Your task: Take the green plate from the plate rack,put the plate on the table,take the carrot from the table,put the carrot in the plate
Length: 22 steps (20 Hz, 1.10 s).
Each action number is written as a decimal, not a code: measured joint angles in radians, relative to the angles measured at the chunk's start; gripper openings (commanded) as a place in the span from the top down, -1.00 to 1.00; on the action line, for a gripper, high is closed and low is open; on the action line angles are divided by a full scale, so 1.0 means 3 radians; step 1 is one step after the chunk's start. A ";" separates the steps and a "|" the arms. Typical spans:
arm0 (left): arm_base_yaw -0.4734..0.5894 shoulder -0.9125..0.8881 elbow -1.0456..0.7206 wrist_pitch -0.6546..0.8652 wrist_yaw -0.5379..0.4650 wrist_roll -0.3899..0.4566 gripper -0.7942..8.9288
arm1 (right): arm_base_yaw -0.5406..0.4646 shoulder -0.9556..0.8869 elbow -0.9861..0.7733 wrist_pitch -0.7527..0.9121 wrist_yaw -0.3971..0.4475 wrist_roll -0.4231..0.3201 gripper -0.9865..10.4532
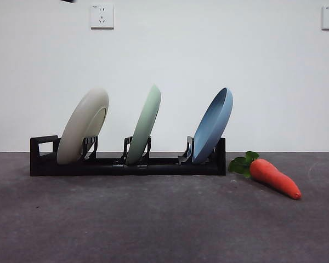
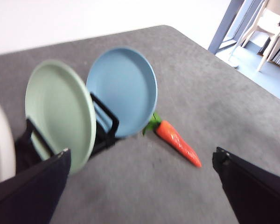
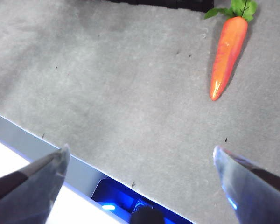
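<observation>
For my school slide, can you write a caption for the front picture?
Cream plate, green plate and blue plate lean in a black plate rack; a carrot lies beside it.

A smooth orange-red tapered toy carrot (image 3: 227, 55) with a dark green leaf tuft lies on the grey mottled matte worktop (image 3: 121, 88), well apart from the right gripper (image 3: 140, 163), whose jaws stand wide apart and empty.

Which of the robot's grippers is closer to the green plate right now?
Left. The left gripper is moving, open and still well short of the green plate in the plate rack. The right gripper hangs open over the table's near edge, no plate in view.
</observation>
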 measured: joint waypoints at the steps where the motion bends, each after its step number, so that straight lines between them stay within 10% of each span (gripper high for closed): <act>1: -0.0071 0.0207 0.0154 0.0075 -0.0055 0.0000 -0.44 | 0.0000 0.0014 0.0000 0.0001 0.0000 0.0000 -0.21; 10: -0.0287 0.1780 0.1020 0.0613 -0.0622 0.0000 -0.44 | 0.0000 0.0038 0.0000 0.0001 0.0001 0.0001 -0.21; 22: -0.0317 0.2438 0.1022 0.0914 -0.0746 0.0000 -0.42 | 0.0000 0.0098 0.0000 0.0004 0.0001 0.0000 -0.21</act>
